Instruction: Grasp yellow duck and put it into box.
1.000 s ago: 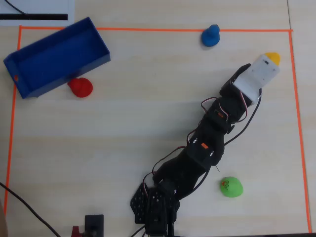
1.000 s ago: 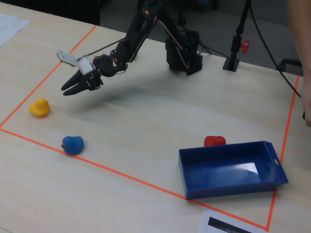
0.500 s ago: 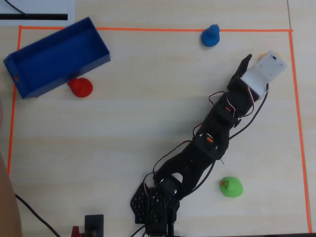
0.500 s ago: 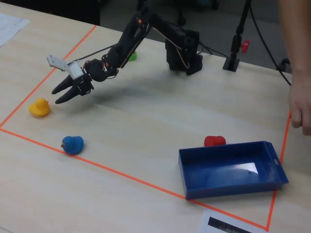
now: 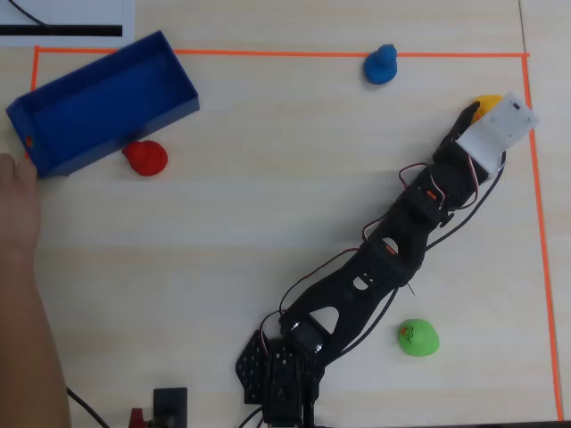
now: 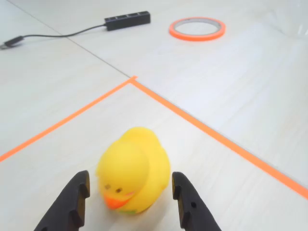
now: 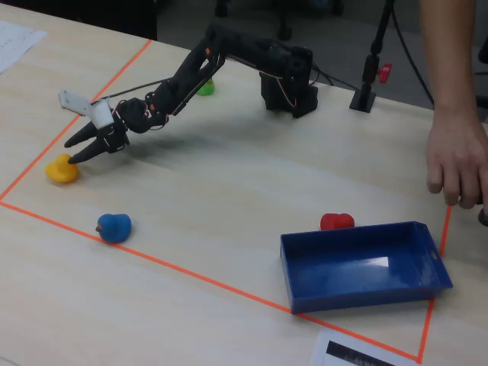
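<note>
In the wrist view, the yellow duck (image 6: 134, 171) is seen at 6 o'clock, between the open fingers of the gripper (image 6: 130, 193). The grabbing step is in hand. Next, the fingers must be squeezed shut, then the duck carried to the box (image 5: 100, 100), far off at 9 o'clock in the overhead view.

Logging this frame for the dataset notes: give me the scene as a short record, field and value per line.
target: yellow duck, upright on the table near the corner of the orange tape
gripper: gripper open, one finger either side of the duck, not closed on it
box: blue box, empty, at the far end of the taped area
other toys: red duck beside the box; blue duck; green duck
person: hand resting near the box
</note>
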Motion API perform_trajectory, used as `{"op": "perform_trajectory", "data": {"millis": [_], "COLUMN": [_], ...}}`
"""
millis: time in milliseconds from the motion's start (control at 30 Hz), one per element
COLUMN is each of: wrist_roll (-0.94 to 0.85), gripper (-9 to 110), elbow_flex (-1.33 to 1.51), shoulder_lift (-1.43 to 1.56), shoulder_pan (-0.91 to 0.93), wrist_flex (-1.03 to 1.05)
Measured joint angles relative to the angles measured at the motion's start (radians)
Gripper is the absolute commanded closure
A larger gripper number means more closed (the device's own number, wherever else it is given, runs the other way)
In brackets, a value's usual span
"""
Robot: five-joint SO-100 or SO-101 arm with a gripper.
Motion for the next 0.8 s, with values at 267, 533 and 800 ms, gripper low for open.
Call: {"op": "perform_trajectory", "data": {"millis": [267,533,800], "wrist_roll": [-0.006,-0.006,-0.074], "gripper": [80,81,100], "elbow_flex": [-0.103,-0.132,-0.184], "shoulder_lift": [-0.064,-0.092,-0.133], "shoulder_pan": [0.006,-0.017,-0.038], "wrist_flex": [0.052,0.054,0.075]}}
